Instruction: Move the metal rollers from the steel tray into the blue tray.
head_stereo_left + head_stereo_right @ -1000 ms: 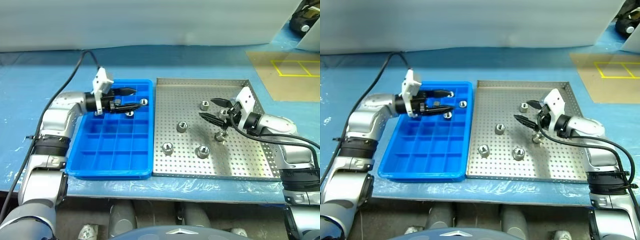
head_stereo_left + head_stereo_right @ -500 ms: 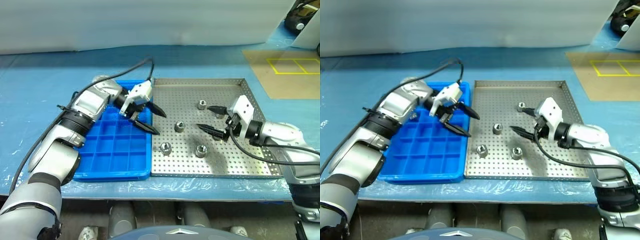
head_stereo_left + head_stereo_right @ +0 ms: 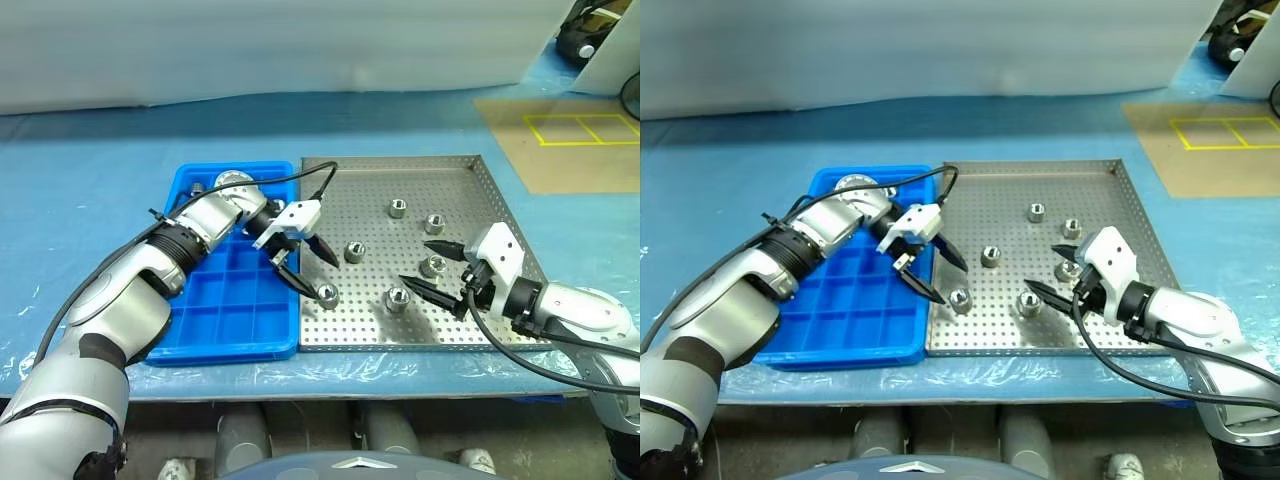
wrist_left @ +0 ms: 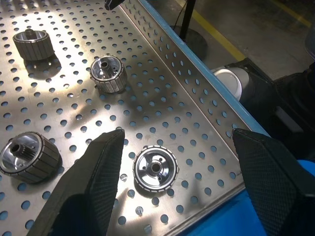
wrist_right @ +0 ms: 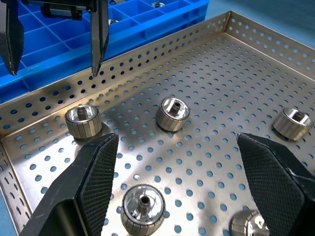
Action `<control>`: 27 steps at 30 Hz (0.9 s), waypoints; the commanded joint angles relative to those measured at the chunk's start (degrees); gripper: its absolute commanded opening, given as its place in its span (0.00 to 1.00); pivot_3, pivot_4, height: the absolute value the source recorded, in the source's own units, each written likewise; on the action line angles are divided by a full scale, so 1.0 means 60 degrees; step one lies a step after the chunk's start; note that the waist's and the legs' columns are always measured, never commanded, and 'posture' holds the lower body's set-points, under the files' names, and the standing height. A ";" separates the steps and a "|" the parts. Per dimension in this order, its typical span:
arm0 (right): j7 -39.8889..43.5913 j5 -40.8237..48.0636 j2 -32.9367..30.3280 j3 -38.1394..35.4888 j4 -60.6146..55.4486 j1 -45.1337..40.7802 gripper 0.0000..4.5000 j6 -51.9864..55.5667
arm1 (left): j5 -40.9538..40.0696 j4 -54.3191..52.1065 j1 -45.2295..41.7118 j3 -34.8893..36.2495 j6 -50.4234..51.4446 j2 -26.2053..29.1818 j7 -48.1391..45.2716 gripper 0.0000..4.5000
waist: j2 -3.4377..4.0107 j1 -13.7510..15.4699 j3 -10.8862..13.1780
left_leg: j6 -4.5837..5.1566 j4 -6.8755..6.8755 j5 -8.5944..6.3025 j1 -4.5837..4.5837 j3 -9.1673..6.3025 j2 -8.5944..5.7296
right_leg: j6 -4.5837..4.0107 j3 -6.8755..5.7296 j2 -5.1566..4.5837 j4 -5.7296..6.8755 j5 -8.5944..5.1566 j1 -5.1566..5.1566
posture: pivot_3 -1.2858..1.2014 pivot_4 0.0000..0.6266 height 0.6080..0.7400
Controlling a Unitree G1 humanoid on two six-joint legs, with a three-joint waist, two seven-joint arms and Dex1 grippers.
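Several metal rollers (image 3: 353,251) stand scattered on the steel tray (image 3: 470,190). The blue tray (image 3: 230,300) lies along the steel tray's left side, and a roller (image 5: 157,4) sits in one of its far compartments. My left gripper (image 3: 325,278) is open and hovers over the steel tray's near left part. One roller (image 4: 156,168) lies below and between its fingers (image 4: 93,187), untouched. My right gripper (image 3: 415,261) is open and empty, low over the near right part, with rollers (image 5: 144,206) under and ahead of it.
A pale blue sheet (image 3: 90,170) covers the table around both trays. The left arm's black cable (image 3: 300,180) loops over the seam between the trays. A brown patch with yellow lines (image 3: 580,130) lies on the table, far right. The table's front edge runs just below both trays.
My left gripper swung from over the blue tray's far compartments across to the steel tray's near left part. My right gripper drew back toward the tray's near edge. Both stayed open.
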 commanded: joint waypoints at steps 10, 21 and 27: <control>-0.0444 0.0422 -0.0106 -0.0674 -0.1097 0.0683 0.88 0.0130 | 0.1696 0.1882 -0.0033 -0.0930 -0.2505 -0.1063 -0.0044 0.82 | 0.0000 -0.0241 -0.0002 | 0.0021 0.0019 -0.0013 0.0021 0.0000 0.0000 | 0.0001 0.0001 -0.0001 -0.0010 0.0000 0.0038 | 0.28 0.24 1.00; -0.0858 0.0751 -0.0137 -0.0989 -0.1992 0.1312 0.88 0.0638 | 0.4210 0.3577 0.0028 -0.0516 -0.3879 -0.2130 0.0078 0.82 | 0.0049 -0.0485 -0.0149 | 0.0095 0.0071 -0.0059 0.0139 0.0000 -0.0014 | 0.0094 0.0024 -0.0012 -0.0035 -0.0055 0.0183 | 0.27 0.24 1.00; -0.1080 0.0731 -0.0068 -0.1026 -0.2081 0.1437 0.88 0.0673 | 0.5598 0.3798 -0.0124 0.0009 -0.3805 -0.2318 0.0383 0.82 | 0.0026 -0.0869 -0.0158 | 0.0105 0.0093 -0.0066 0.0072 -0.0006 -0.0013 | 0.0106 0.0021 -0.0011 -0.0047 -0.0060 0.0123 | 0.26 0.24 1.00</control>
